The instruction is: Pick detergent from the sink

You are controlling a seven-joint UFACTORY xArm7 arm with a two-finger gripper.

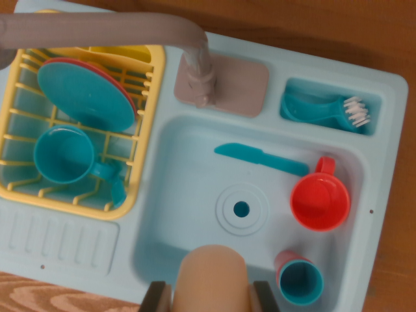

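A red cup [319, 202] lies near a teal knife [260, 158]; plates fill the yellow rack [147, 133].

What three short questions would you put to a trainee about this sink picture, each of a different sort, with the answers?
1. True or false: the red cup stands in the yellow rack.
2. Choose one: what sits between the fingers of the tool? A) the beige detergent bottle; B) a sponge; C) a fork.
3. Fill the gap: in the wrist view, the brush with white bristles lies in a small compartment at the sink unit's upper ___.

Key: 1 false, because the cup is in the sink basin; 2 A; 3 right.
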